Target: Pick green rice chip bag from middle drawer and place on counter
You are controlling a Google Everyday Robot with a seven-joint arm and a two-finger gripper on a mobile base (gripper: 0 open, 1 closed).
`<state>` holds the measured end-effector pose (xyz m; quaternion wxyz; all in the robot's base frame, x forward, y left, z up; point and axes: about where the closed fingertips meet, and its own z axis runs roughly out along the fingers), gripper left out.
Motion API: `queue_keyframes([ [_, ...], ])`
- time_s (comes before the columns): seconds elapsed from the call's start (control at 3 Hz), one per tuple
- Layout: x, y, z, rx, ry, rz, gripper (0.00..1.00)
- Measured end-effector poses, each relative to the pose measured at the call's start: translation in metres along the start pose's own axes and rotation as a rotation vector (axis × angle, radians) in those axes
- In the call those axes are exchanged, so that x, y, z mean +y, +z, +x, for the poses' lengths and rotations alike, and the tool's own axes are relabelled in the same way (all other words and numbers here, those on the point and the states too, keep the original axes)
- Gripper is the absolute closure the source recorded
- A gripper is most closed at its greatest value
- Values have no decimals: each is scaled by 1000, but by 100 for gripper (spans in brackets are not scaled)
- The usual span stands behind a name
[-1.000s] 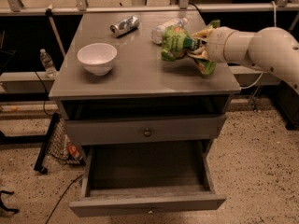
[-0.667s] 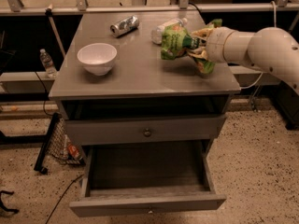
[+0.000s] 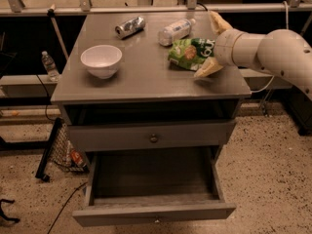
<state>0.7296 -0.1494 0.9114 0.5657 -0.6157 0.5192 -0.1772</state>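
Middle drawer [image 3: 153, 179]: pulled out, nearest.
Counter [image 3: 146, 79]: carried a white bowl [image 3: 101, 60] at left.
Green rice chip bag [image 3: 187, 52]: lay on the counter's right part.
Gripper [image 3: 205, 45]: over the counter, jaws spread either side of the bag.
Clear bottle [image 3: 175, 30]: just behind the bag.

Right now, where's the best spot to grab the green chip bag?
Probably the end nearest the tool, coming in from that side: the green rice chip bag lies on the counter with that end already between the tool's open fingers.
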Motion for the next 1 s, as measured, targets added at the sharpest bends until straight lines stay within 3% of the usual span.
queue_keyframes([
  [0.33, -5, -10, -4, 0, -6, 27, 0],
  [0.67, -22, -46, -5, 7, 38, 141, 0],
  [1.0, -21, -44, -5, 7, 35, 134, 0],
])
